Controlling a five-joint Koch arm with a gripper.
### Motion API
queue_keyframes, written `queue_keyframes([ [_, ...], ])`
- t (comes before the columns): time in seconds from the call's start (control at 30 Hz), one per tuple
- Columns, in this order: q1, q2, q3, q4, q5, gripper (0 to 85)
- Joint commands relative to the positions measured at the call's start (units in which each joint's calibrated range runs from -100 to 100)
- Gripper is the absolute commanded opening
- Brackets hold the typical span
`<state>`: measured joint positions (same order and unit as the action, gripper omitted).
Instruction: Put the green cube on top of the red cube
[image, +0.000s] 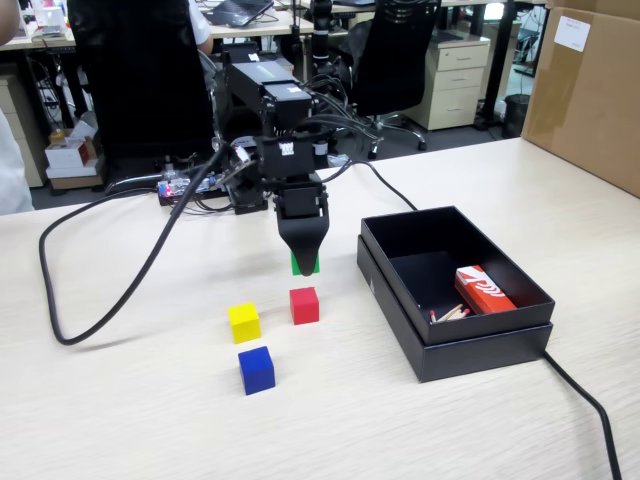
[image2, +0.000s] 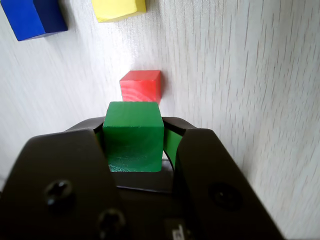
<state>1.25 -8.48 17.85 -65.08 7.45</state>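
A pale wood-grain table (image: 120, 420) is seen. On it a red cube (image: 304, 305), a yellow cube (image: 244, 322) and a blue cube (image: 257, 370) are set close together, none touching. To their right in the fixed view, an open black box (image: 455, 345) is placed. A black cable (image: 95, 300) is looped across the left side.

No readable text in either view. The red-and-white packet (image: 483, 290) inside the black box (image: 455, 350) carries a white mark I can't make out. The cardboard box (image: 585, 90) at the far right of the fixed view has a white label (image: 571, 33), print too small to read. On my arm, a small white sticker (image: 289, 149) shows dark marks, illegible. Cubes bear no lettering.
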Motion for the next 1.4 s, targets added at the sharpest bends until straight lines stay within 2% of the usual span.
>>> queue_keyframes([
  [0.0,0.1,-2.2,1.9,1.0,0.3,1.1],
  [1.37,-0.9,7.0,2.1,4.8,0.2,1.2],
])
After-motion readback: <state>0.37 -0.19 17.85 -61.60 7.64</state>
